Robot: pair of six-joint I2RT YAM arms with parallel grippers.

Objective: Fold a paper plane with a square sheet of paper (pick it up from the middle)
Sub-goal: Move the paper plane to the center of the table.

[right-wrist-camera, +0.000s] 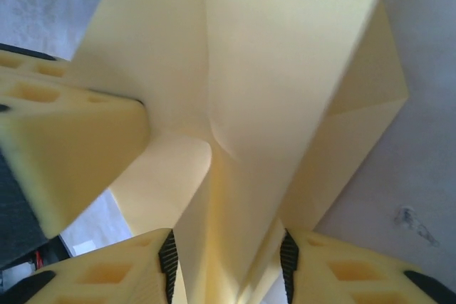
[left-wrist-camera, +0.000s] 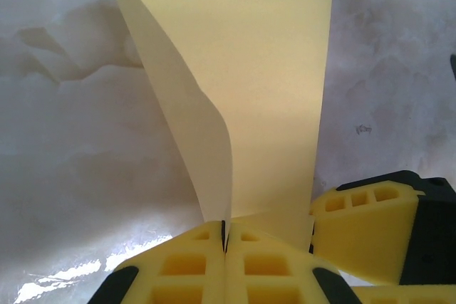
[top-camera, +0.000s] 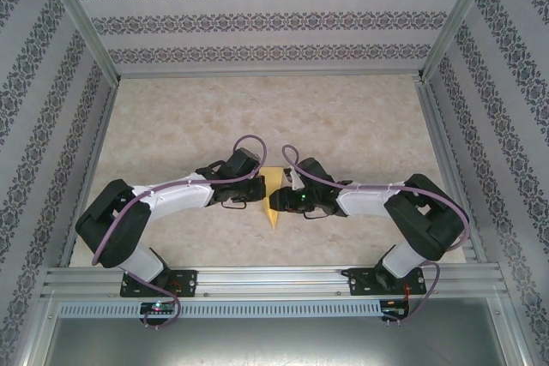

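Left gripper [left-wrist-camera: 224, 238] jaws closed, pinching the creased yellow paper [left-wrist-camera: 263, 90]. Right gripper [right-wrist-camera: 228, 241] jaws straddle its fold; not clamped yet.

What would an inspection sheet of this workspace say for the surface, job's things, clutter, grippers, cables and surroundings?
Surface: beige marbled tabletop, no damage seen.
Job's things: yellow paper, folded to a point, between the two grippers.
Clutter: nothing seen.
Grippers: left gripper shut on the paper's edge; right gripper jaws apart with a fold of the paper between them, not gripped yet.
Cables: purple cables loop above each wrist and run along the arms, none snagged on the paper.
Surroundings: patterned walls, aluminium rail at the near edge.
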